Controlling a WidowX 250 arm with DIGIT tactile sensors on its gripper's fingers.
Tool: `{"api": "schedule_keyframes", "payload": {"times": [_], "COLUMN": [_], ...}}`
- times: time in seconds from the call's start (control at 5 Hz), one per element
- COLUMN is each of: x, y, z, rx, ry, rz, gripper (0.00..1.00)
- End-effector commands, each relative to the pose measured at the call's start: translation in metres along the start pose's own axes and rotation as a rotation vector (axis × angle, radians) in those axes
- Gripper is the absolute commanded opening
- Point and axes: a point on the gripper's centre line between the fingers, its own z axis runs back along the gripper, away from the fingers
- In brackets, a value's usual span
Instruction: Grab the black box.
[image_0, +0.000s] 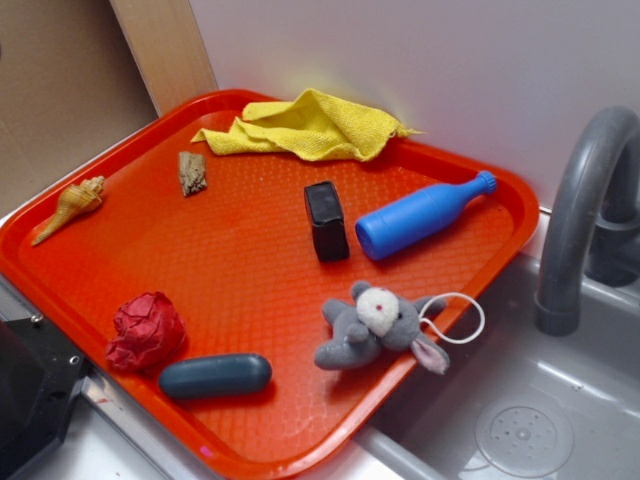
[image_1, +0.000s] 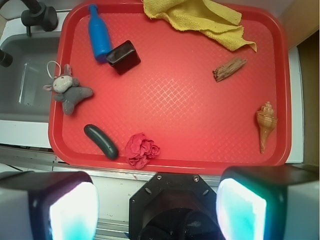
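Note:
The black box (image_0: 326, 220) is a small glossy block standing on the red tray (image_0: 240, 280), near the middle and just left of the blue bottle (image_0: 420, 215). In the wrist view the black box (image_1: 123, 56) lies at the upper left, touching the bottle (image_1: 99, 35). My gripper (image_1: 157, 205) is high above the tray's near edge, far from the box. Its two fingers (image_1: 70, 210) are wide apart and empty. In the exterior view only a black part of the robot (image_0: 30, 390) shows at the bottom left.
On the tray lie a grey plush mouse (image_0: 375, 325), a dark blue-grey capsule bar (image_0: 215, 375), a red crumpled ball (image_0: 147, 333), a shell (image_0: 70, 207), a wood piece (image_0: 192, 172) and a yellow cloth (image_0: 310, 128). A grey sink (image_0: 520, 410) with a faucet (image_0: 580, 200) is on the right.

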Motion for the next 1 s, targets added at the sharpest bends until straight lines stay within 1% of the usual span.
{"api": "schedule_keyframes", "payload": {"times": [0.0, 0.2, 0.4, 0.6, 0.8], "x": [0.0, 0.049, 0.096, 0.142, 0.167], "y": [0.0, -0.016, -0.033, -0.038, -0.056], "z": [0.0, -0.011, -0.033, -0.067, -0.096], "rx": [0.0, -0.052, -0.012, 0.009, 0.02], "ry": [0.0, -0.081, -0.126, -0.101, -0.07], "rz": [0.0, 0.142, 0.171, 0.171, 0.062], "gripper": [1.0, 1.0, 1.0, 1.0, 1.0]}}
